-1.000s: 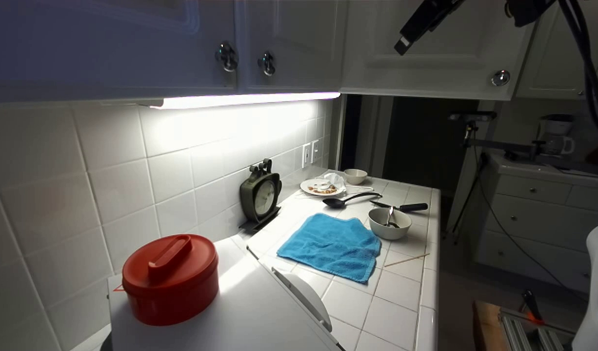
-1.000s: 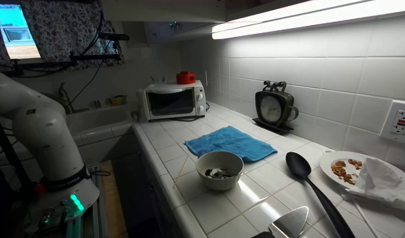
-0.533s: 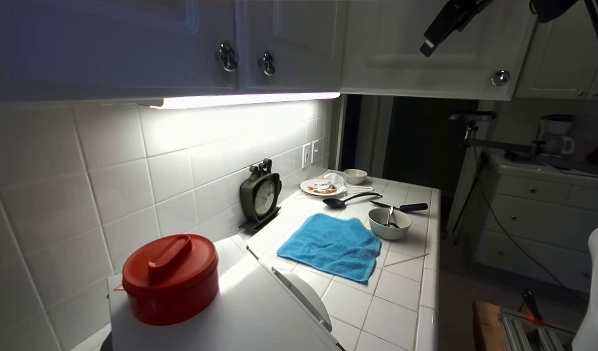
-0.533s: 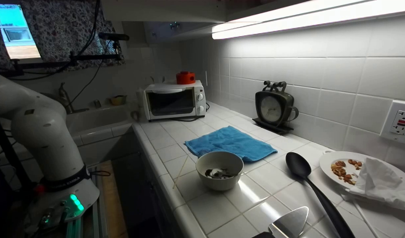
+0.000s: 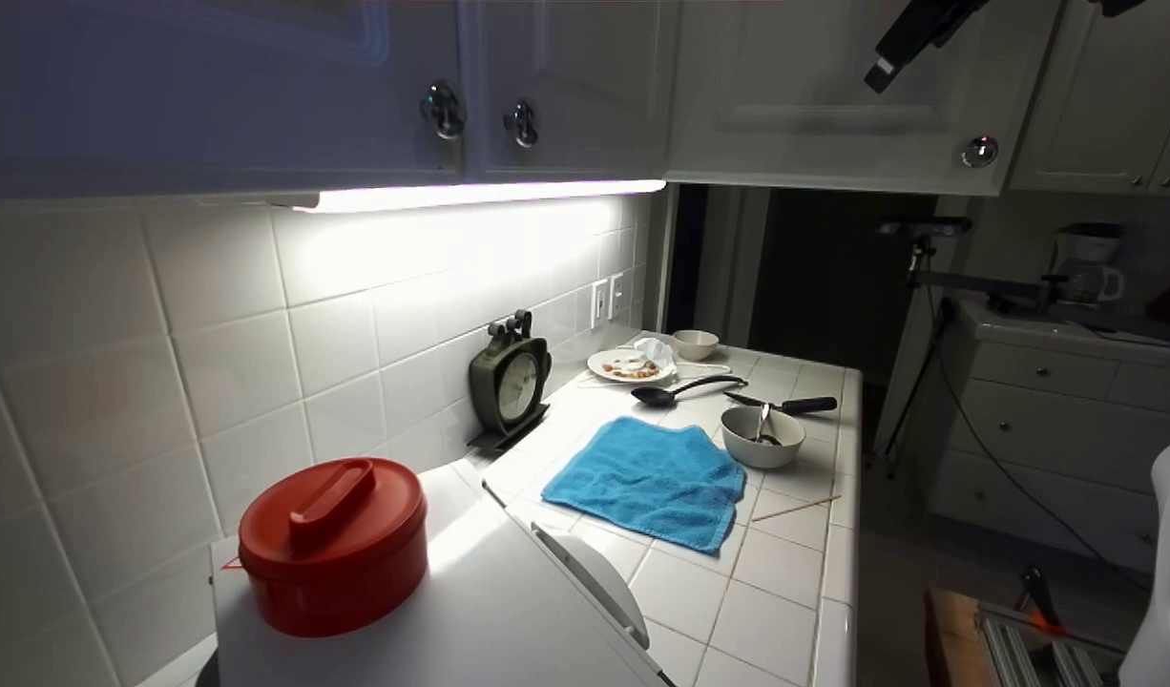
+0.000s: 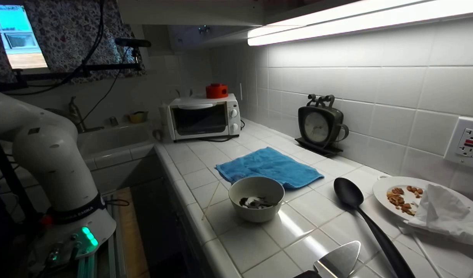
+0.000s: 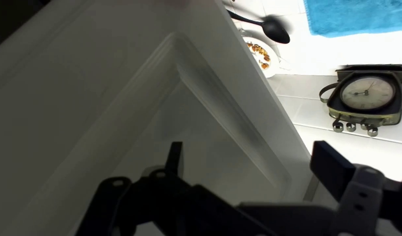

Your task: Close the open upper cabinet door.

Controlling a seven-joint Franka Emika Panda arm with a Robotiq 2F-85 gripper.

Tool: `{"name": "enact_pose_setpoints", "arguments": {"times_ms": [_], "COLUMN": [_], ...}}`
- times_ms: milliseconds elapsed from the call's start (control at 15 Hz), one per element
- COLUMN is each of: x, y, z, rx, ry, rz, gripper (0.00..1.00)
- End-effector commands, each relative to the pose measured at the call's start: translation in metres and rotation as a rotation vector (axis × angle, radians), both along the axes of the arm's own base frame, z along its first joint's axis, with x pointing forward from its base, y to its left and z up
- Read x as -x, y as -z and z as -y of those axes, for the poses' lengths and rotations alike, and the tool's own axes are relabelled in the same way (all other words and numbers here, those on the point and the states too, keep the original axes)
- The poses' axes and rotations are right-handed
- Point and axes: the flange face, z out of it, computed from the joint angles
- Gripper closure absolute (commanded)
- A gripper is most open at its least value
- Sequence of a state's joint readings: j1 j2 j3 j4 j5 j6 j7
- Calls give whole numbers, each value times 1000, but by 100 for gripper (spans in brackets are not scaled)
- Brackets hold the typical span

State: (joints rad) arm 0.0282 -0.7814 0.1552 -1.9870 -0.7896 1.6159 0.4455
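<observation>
Wrist view showed the gripper (image 7: 250,159), jaws apart, facing the upper cabinet door (image 7: 194,121) (contact unclear); any oblique push risked skidding.

Counter (image 6: 255,240), white tile, bearing:
– Bowl (image 6: 252,215), pale; dark and white contents.
– Towel (image 6: 269,166), blue, spread just behind the bowl; whether touching cannot be told.
– Stick (image 6: 211,201), thin, beside the bowl.
– Spoon (image 6: 379,240), black.
– Server (image 6: 338,259), metal blade, handle cut off by the lower edge.
– Plate (image 6: 380,196), white; nuts (image 6: 398,199) and crumpled napkin (image 6: 443,210) on it.
– Clock (image 6: 319,125), dark, upright, by the tiled wall (image 6: 398,92).
– Oven (image 6: 200,119), white, closed; red pot (image 6: 217,91) on top.
Right: outlet (image 6: 468,142).
Above: light (image 6: 356,26), lit; door (image 6: 190,12), open, lower part only.
Left: arm (image 6: 63,154), white, green-lit at the base; sink (image 6: 111,141) with faucet (image 6: 77,115); curtain (image 6: 72,31), patterned, beside a bright window (image 6: 18,36).
</observation>
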Motion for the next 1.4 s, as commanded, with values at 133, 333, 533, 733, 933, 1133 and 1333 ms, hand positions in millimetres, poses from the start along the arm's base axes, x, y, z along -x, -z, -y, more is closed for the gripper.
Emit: {"name": "enact_pose_setpoints", "arguments": {"times_ms": [133, 333, 533, 733, 933, 1133, 1333], "x": [15, 16, 17, 15, 12, 10, 7], "y": [-4, -6, -7, -9, -9, -6, -2], "z": [31, 44, 56, 70, 83, 100, 119], "rx": [35, 53, 82, 96, 142, 243, 323], "ry": [-12, -13, -9, 3, 6, 30, 46], "rz": [-34, -68, -105, -113, -94, -79, -62], "gripper": [0, 0, 0, 0, 0, 0, 0]}}
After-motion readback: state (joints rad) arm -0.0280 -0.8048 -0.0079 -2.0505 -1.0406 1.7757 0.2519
